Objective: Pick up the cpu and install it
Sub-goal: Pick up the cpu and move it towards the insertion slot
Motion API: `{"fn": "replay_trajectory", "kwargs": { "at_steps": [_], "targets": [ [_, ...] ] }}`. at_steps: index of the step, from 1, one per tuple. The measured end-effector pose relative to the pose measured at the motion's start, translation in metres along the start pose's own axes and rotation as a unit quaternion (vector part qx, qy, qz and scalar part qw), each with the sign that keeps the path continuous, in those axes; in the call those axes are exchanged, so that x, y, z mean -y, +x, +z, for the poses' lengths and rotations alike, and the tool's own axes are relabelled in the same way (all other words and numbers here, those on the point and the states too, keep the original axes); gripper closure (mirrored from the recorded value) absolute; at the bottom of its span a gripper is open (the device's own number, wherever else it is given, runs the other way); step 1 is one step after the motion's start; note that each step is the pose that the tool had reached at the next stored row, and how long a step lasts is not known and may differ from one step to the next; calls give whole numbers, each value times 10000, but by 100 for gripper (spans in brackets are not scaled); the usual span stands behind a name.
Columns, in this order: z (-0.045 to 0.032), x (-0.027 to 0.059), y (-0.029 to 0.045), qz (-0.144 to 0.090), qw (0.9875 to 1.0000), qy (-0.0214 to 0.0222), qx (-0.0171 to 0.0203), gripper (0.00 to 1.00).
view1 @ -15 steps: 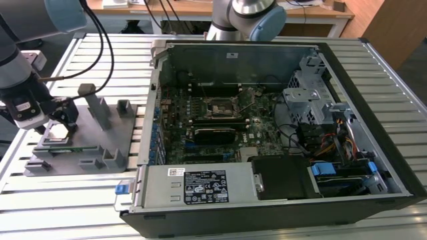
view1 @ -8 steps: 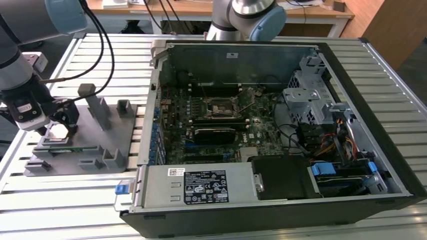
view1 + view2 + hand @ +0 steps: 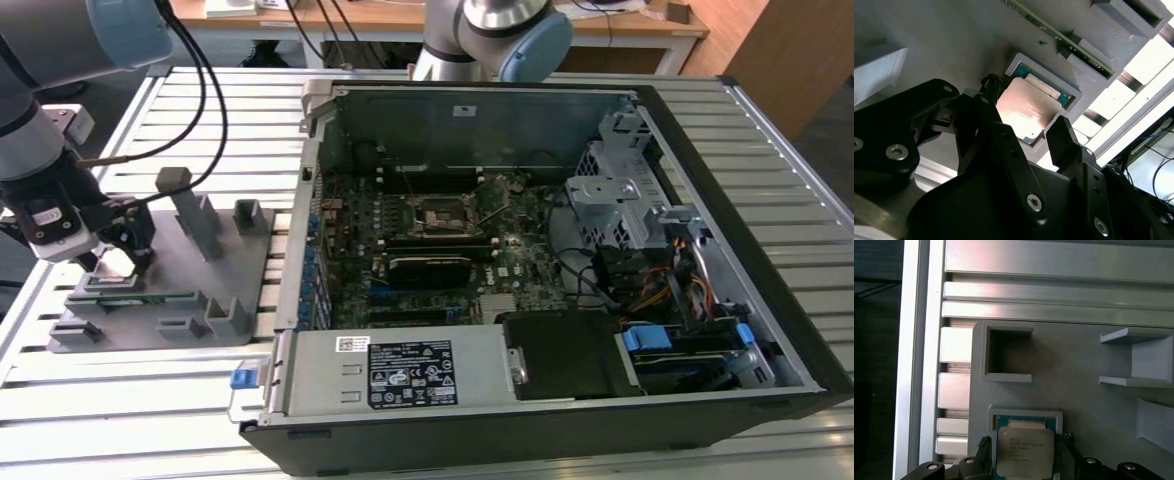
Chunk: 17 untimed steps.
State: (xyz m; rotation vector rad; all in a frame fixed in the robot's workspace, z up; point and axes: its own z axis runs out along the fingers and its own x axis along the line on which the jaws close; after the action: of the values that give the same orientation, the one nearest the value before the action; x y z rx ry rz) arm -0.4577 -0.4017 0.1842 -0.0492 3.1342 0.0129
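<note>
Gripper [image 3: 1025,442] astride cpu [image 3: 1025,456] in grey tray [image 3: 1079,400] on slatted table [image 3: 1054,265]

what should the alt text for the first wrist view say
A silver-topped cpu lies in a recess of a grey holder, with the gripper open and one dark finger on either side of it. Nearby the holder has a square pocket, and the holder rests on a table of aluminium slats.

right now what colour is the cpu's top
Silver-grey metal, with a green edge showing around it. The cpu shows best in the first wrist view.
</note>
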Motion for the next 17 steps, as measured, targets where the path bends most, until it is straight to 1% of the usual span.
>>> {"fn": "replay_trajectory", "kwargs": {
  "at_steps": [6,11,17],
  "targets": [
    [-1,-3,14,7,10000,1,11,35],
    [-1,-3,14,146,9999,7,12,35],
    [8,-1,14,160,9999,14,12,35]
  ]
}}
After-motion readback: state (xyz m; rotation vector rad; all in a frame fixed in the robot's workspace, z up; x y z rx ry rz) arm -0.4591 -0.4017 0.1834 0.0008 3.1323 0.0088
